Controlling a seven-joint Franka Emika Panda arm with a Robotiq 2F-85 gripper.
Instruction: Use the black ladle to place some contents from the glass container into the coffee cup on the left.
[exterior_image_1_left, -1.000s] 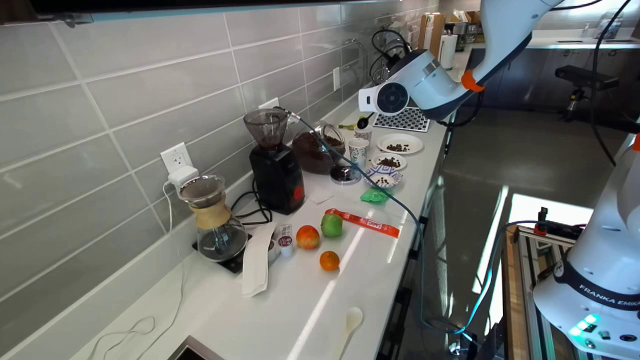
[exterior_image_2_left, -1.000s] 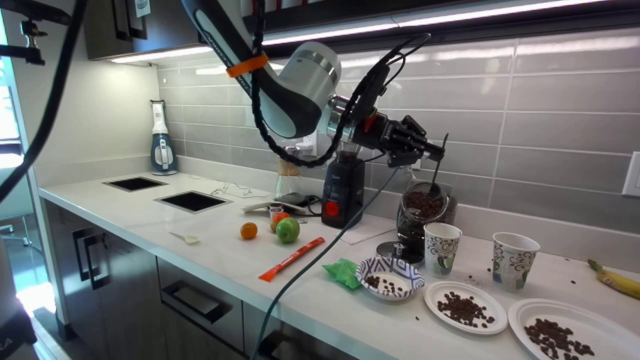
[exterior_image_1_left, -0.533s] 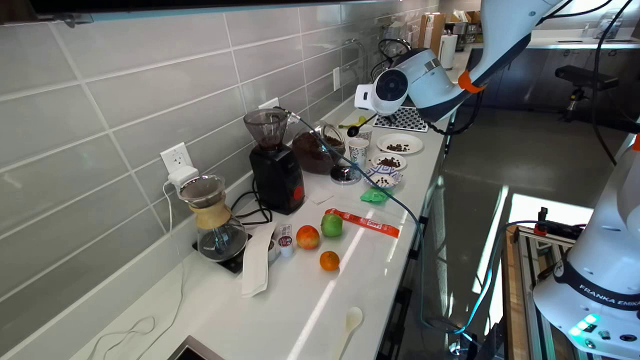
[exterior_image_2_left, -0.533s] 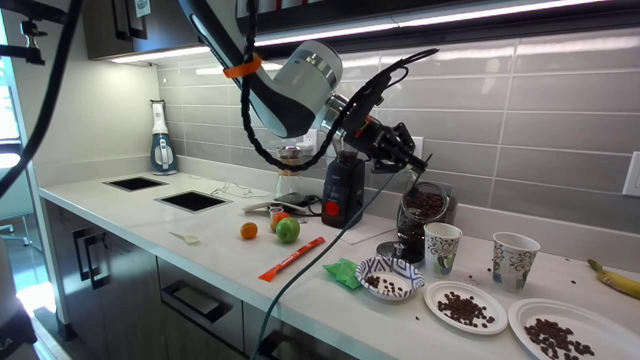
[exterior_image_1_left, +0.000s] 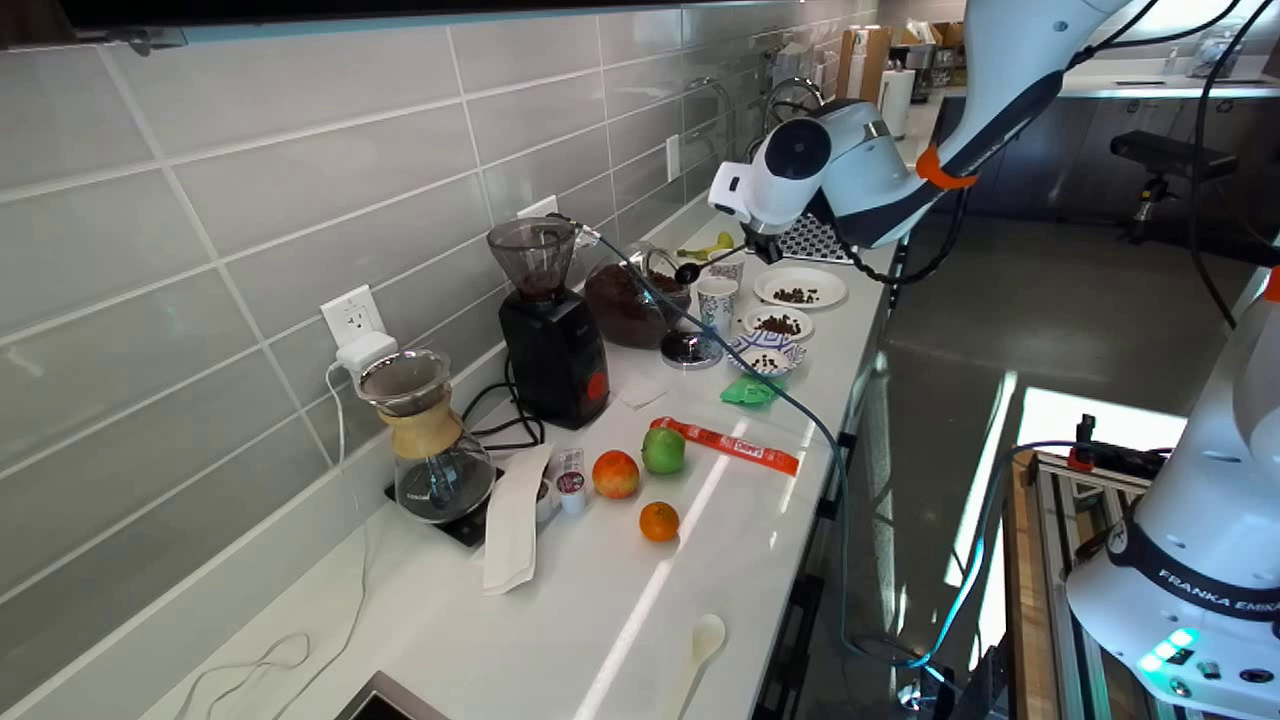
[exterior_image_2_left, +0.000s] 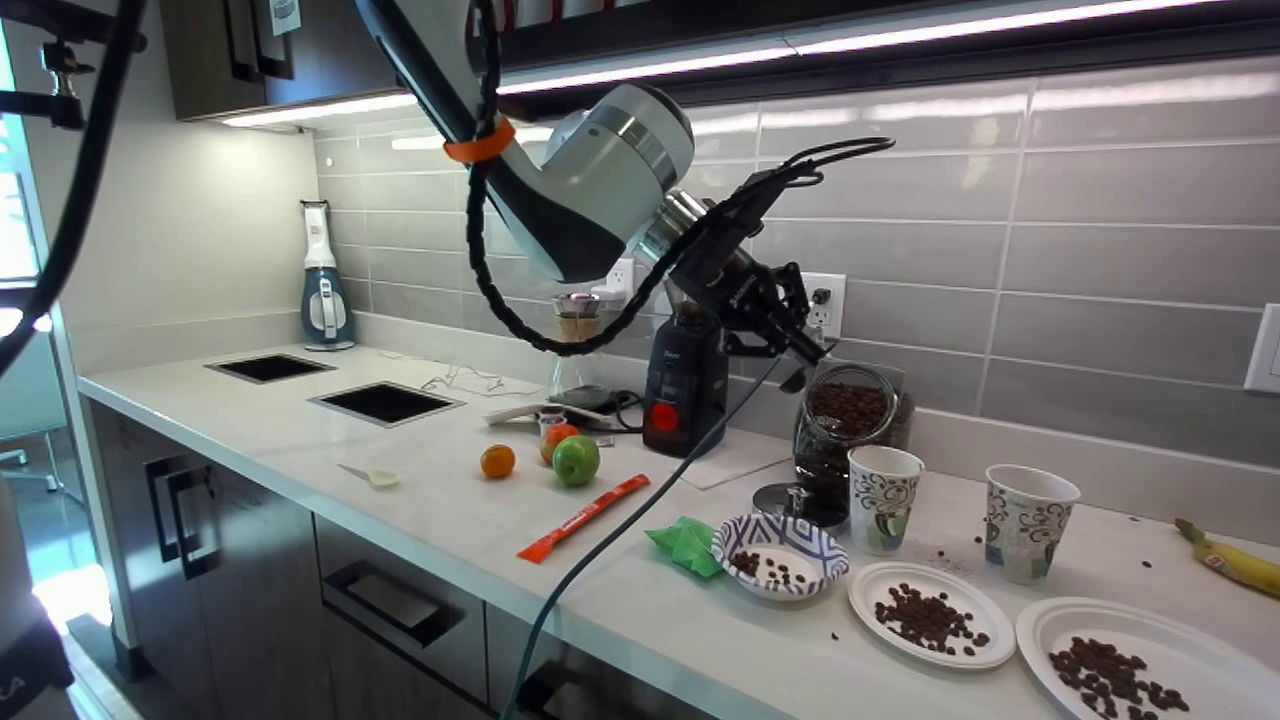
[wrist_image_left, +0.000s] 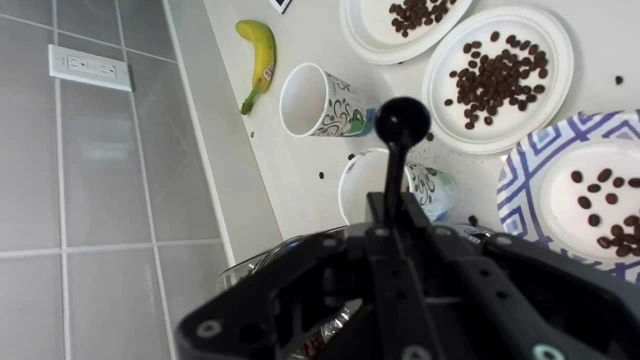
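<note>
Ladle (wrist_image_left: 403, 121), glossy black with a round bowl, swung down toward wide-mouthed clear glass jar (exterior_image_1_left: 617, 308)

In that last second, from where I stood, the black two-fingered gripper (wrist_image_left: 395, 204) had dipped and nosed further downward, carrying the ladle with it. The gripper was drawn tight on the thin handle, with nothing else in hold. In an exterior view the ladle's bowl (exterior_image_1_left: 687, 273) had gone from in line with the farther white paper cup with scrolled print (exterior_image_1_left: 729, 270) to in line with the jar's mouth; whether it hung over that mouth or in front of it, I could not tell. Dark brown coffee beans (exterior_image_2_left: 848, 403) lay heaped inside the jar.

To me it looked like lining up for a scoop rather than a pour, though I could not make out whether the bowl carried any beans. The matching left-hand cup (exterior_image_2_left: 885, 500), which I took for the one meant, stood near the jar and had not budged. If the ladle was bare, a scoop had to come first, then a short carry to that cup. Catching the bowl on the jar's rim seemed the likeliest trouble.
</note>
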